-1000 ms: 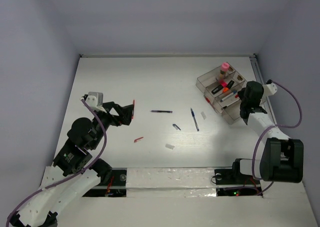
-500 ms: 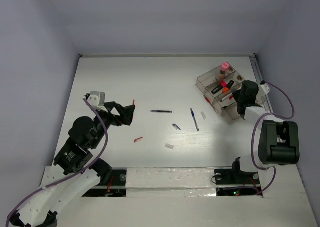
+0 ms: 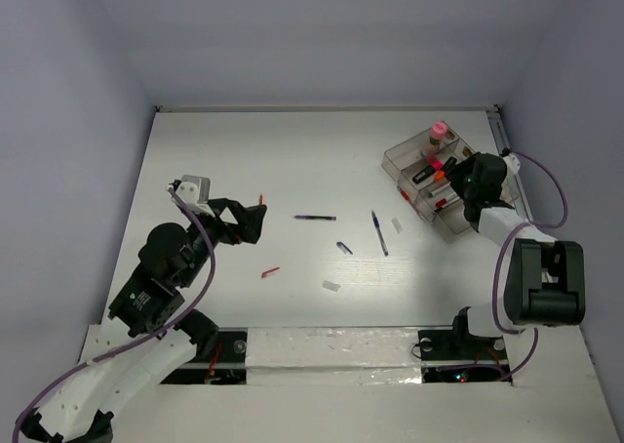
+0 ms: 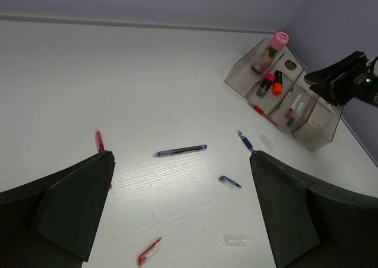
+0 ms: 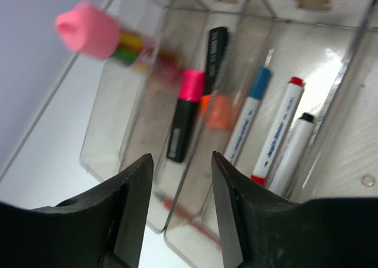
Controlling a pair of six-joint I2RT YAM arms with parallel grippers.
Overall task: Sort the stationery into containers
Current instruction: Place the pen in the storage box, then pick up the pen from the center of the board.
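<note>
The clear organiser tray [image 3: 450,226] stands at the right. It holds a pink-capped bottle [image 3: 439,133], markers and a red pen. My right gripper [image 3: 460,183] hovers open and empty just above it. In the right wrist view its fingers [image 5: 136,185] frame a pink-and-black marker [image 5: 182,117], an orange marker [image 5: 219,112], white markers [image 5: 277,135] and the red pen [image 5: 192,219]. My left gripper [image 3: 255,221] is open and empty, left of a dark pen [image 3: 315,218], which also shows in the left wrist view [image 4: 180,151]. A blue pen [image 3: 378,233] lies right of it.
On the table lie a short red pen [image 3: 261,202] by the left fingers, a red clip piece [image 3: 270,271], a blue cap piece [image 3: 344,248] and two small white pieces [image 3: 331,287] [image 3: 397,225]. The tray sits near the table's right edge.
My right gripper has shifted slightly left over the tray. My left gripper has edged slightly right. The loose items have not moved.
</note>
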